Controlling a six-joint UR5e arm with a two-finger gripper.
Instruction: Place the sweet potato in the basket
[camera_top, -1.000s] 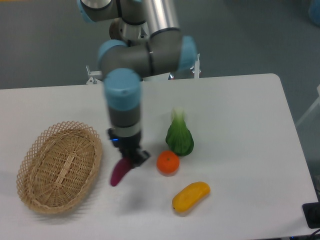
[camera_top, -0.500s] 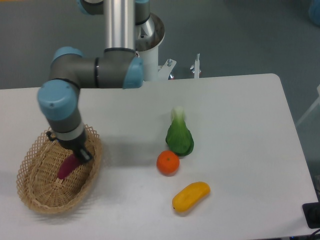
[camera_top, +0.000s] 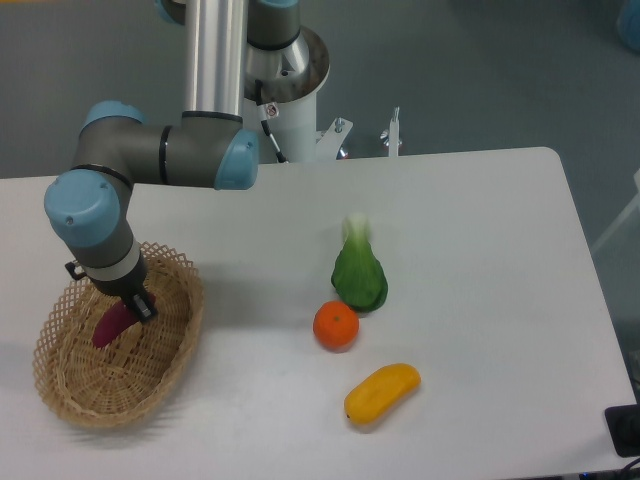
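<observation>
- My gripper pinches the upper end of the sweet potato, which slants down and left from my fingers.
- It hangs over the inside of the basket at the table's front-left corner; I can't tell whether its low tip touches the weave.
- Only the basket's floor lies below; I judge release is next.
- The green vegetable, orange and yellow fruit sit near each other, mid-table toward the front edge.

Orange, green vegetable, yellow fruit
</observation>
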